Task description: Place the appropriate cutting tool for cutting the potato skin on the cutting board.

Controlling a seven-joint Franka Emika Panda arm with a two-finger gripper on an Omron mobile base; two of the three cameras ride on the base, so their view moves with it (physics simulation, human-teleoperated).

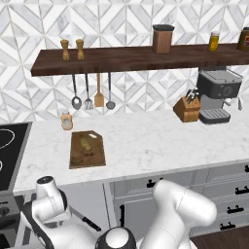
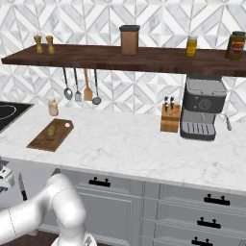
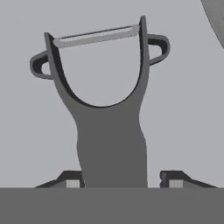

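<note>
The grey metal peeler [image 3: 109, 131] lies on a flat grey surface, its loop-shaped head and blade pointing away from the hand. My gripper [image 3: 122, 180] is open and straddles its short handle. The left fingertip [image 3: 72, 180] is close against the handle, and the right fingertip [image 3: 173, 180] stands a small gap away from it. The dark brown cutting board [image 1: 92, 158] [image 2: 41, 140] lies on the marble counter near the stove. On the board rests the small yellowish potato [image 1: 86, 144] [image 2: 51, 130]. My arm reaches down low, below the counter's left end.
A black-handled knife [image 1: 91, 224] [image 2: 21, 186] sits low beside the arm. A small jar [image 1: 66, 120] stands behind the board, and utensils [image 1: 87, 95] hang above it. A knife block [image 1: 187, 108] and a coffee machine [image 1: 218, 95] stand to the right. The stove [image 1: 9, 146] is at the left.
</note>
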